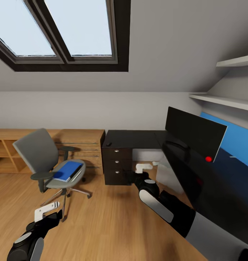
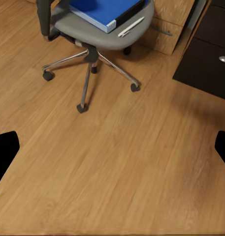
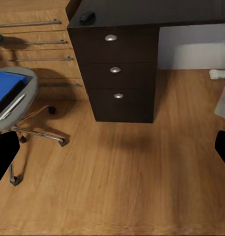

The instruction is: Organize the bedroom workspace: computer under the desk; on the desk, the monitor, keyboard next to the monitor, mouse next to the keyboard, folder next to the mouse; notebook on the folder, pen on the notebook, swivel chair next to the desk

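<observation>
Here my 2 grippers, left [image 1: 47, 212] and right [image 1: 133, 177], hang open over the floor [image 2: 117, 162], folder [image 1: 67, 170] on the chair [image 1: 47, 159].

No text, label, brand name or number can be read anywhere. The one mark is a small unlettered red dot at the lower corner of the monitor [image 1: 196, 135], which stands on the desk [image 1: 134, 138].
</observation>
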### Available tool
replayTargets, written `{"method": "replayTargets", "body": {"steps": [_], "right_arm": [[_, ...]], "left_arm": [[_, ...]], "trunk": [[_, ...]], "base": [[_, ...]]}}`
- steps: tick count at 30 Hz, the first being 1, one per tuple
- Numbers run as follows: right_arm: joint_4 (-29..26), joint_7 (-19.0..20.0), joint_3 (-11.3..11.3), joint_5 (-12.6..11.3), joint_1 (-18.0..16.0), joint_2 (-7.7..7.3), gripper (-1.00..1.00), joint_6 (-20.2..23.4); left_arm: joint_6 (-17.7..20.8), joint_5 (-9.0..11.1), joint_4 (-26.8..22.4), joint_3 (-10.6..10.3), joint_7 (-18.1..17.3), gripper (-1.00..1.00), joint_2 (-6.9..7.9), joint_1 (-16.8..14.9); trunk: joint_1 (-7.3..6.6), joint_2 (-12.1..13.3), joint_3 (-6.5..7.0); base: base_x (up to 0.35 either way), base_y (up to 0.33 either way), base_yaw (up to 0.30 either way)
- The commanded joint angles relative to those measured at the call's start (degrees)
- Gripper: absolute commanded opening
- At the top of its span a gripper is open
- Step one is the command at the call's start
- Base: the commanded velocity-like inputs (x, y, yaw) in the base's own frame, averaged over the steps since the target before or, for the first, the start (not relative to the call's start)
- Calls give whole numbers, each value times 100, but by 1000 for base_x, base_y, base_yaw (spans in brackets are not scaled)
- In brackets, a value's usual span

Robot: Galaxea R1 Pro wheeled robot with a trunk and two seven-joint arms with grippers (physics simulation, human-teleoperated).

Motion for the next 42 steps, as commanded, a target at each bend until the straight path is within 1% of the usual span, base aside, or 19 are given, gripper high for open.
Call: {"method": "replayTargets", "body": {"steps": [1, 2, 4, 6, 8, 10, 12, 14, 15, 20, 24, 25, 29, 32, 34, 37, 39, 40, 42], "right_arm": [[95, -31, 18, -21, -10, 18, 100, -1], [186, -21, 21, -18, -10, 49, 100, -23], [752, 47, 21, 7, -10, 275, 100, -261], [1094, 69, 38, 25, -10, 326, 100, -411], [1640, 86, 179, 60, -3, 374, 100, -656], [2451, 92, 747, 79, 18, 461, 100, -1284], [2827, 93, 1035, 83, 34, 515, 100, -1591], [3548, 94, 1496, 83, 173, 654, 100, -2174], [3743, 94, 1583, 82, 279, 698, 100, -2344], [4051, 94, 1702, 83, 663, 763, 100, -2755], [4137, 94, 1733, 76, 1018, 800, 100, -3050], [4153, 94, 1739, 75, 1194, 808, 100, -3115], [4197, 94, 1743, 74, 1436, 811, 100, -3222], [4280, 94, 1745, 72, 1669, 814, 100, -3541], [4353, 97, 1745, 69, 1763, 814, 100, -3729], [4704, 144, 1754, 66, 1916, 841, 100, -4258], [5021, 414, 1749, 61, 1967, 932, 100, -4519], [5116, 526, 1748, 58, 1974, 955, 100, -4555], [5521, 1119, 1739, 53, 1991, 1057, 100, -4650]], "left_arm": [[23, 61, -8, 3, 41, 100, -5, -5], [21, 61, -8, 2, 41, 100, -8, -5], [16, 61, -10, -11, 41, 100, -17, -5], [19, 61, -9, -6, 41, 100, -18, -5], [17, 61, -11, -8, 41, 100, -21, -5], [16, 57, 63, -14, 41, 100, -35, -5], [16, 57, 166, -12, 38, 100, -39, -5], [-6, 52, 516, -10, 34, 100, -44, -3], [-18, 49, 656, -10, 34, 100, -43, -1], [-44, 29, 1190, -9, 37, 100, -39, 47], [-165, -14, 2006, -9, 47, 100, -28, 93], [-433, -80, 2436, -6, 44, 100, -20, 101], [-1235, -205, 3158, -2, 37, 100, 9, 107], [-2283, -307, 4029, -14, 41, 100, 28, 109], [-2729, -339, 4409, -22, 41, 100, 30, 109], [-3765, -429, 5040, -34, 37, 100, 28, 109], [-4201, -477, 5242, -40, 39, 100, 26, 109], [-4262, -484, 5272, -41, 39, 100, 24, 109], [-4405, -504, 5355, -43, 42, 100, 19, 109]], "trunk": [[-3, -8, -9], [-3, -8, -9], [-3, -8, -9], [-3, -8, -9], [-3, -8, -9], [-3, -8, -9], [-3, -8, -9], [-3, -8, -9], [-3, -8, -9], [-3, -8, -9], [-3, -8, -9], [-3, -8, -9], [-3, -8, -9], [-3, -8, -9], [-3, -8, -9], [-3, -8, -9], [-3, -8, -9], [-3, -8, -9], [-3, -8, -9]], "base": [[-337, 0, 0], [-337, 0, 0], [-299, 0, 0], [-151, 0, 0], [-70, 0, 0], [-29, 0, 0], [-16, 0, 0], [-7, 0, 0], [-3, 0, 0], [-1, 0, 0], [0, 0, 0], [0, 0, 0], [0, 0, 0], [0, 0, 0], [0, 0, 0], [0, 0, 0], [0, 0, 0], [0, 0, 0], [0, 0, 0]]}}
